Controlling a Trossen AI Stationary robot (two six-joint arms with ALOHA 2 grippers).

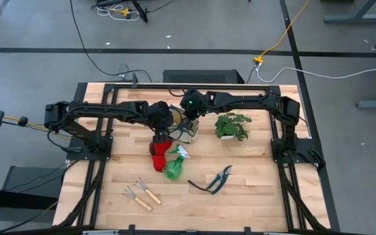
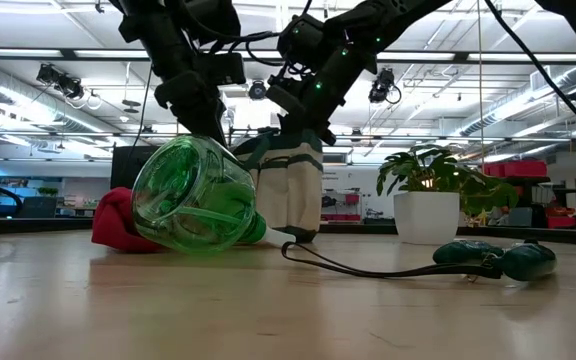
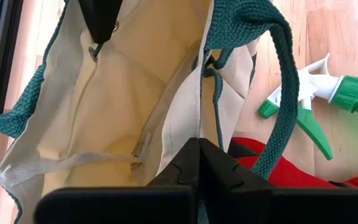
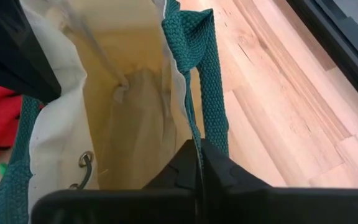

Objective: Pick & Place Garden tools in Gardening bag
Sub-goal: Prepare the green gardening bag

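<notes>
At the gardening bag [image 1: 187,130], left tool [image 3: 199,148] and right tool [image 4: 199,151] each pinch its rim

A leafy green plant in a white pot [image 1: 232,126] stands upright on the pale wooden plank surface [image 1: 253,189], toward its far right part. A black frame [image 1: 201,85] borders the surface. On the grey floor beyond lie black cables [image 1: 87,52], a white cable [image 1: 331,73] and a yellow cord [image 1: 286,32]. The low view shows ceiling lights and shelving in the room behind.
</notes>
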